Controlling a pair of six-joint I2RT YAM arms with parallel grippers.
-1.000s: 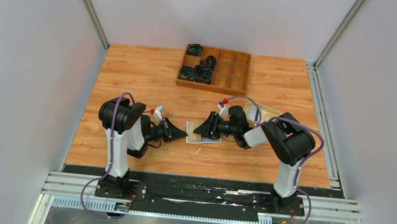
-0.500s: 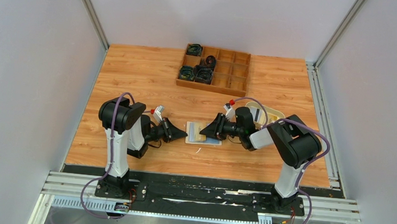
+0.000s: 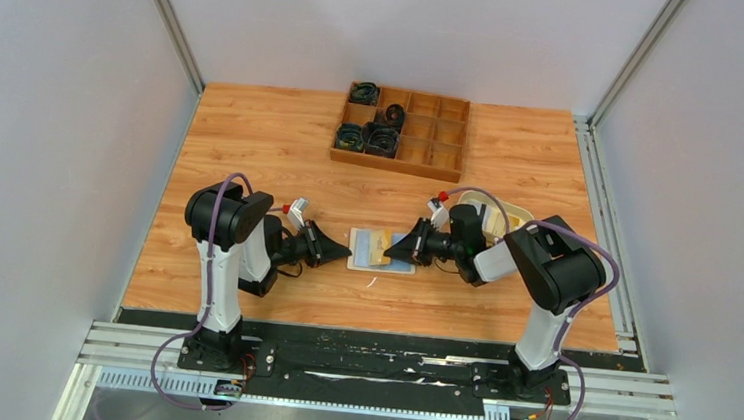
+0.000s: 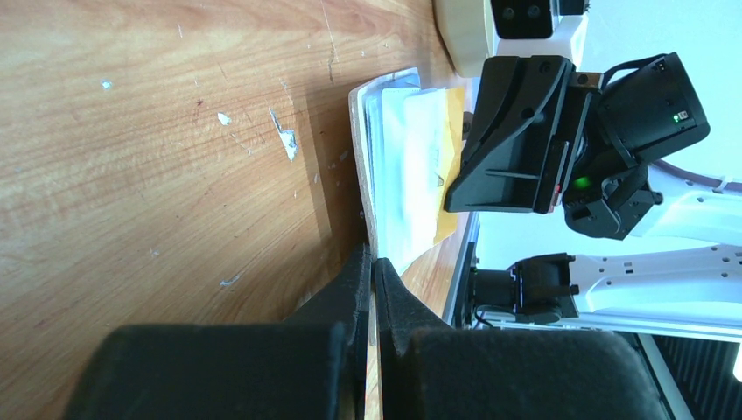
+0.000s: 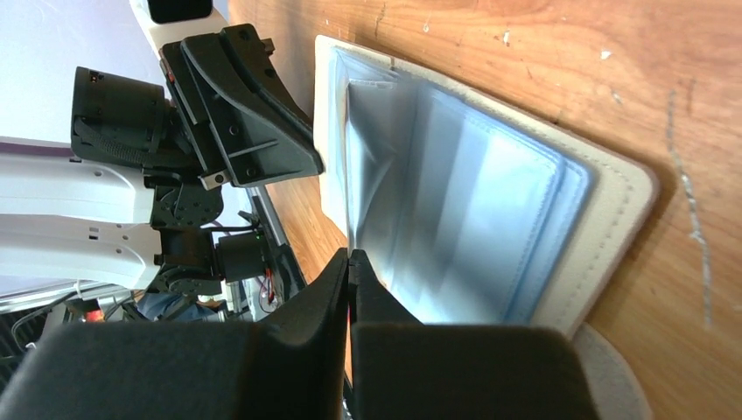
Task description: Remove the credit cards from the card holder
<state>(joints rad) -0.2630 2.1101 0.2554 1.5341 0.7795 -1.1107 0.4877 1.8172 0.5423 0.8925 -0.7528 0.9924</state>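
Most of what shows is a wood-grain surface [image 3: 254,131], with the left arm [image 3: 225,217] and the right arm [image 3: 549,269] bent inward over its near half, tips facing each other. At the far edge sits a brown box [image 3: 432,166] of small compartments, and dark coiled things [image 3: 372,138] fill several on its left side. A cream tray [image 3: 514,215] lies just behind the right arm's wrist, partly hidden by it.

Between the two arms the wallet [image 5: 626,188] lies open and flat, pale inside up. Pockets [image 5: 455,201] lie layered on its inner face, grey-blue and whitish, and a yellow card [image 4: 455,131] shows on the side toward the right arm.

The left pincer [image 4: 371,259] is closed down to a sliver at the wallet's left edge and seems to pinch that edge — the contact itself is hard to make out. The right pincer [image 5: 349,255] is closed tight on the edge of one of the cards, low over the wallet — which card I cannot tell.
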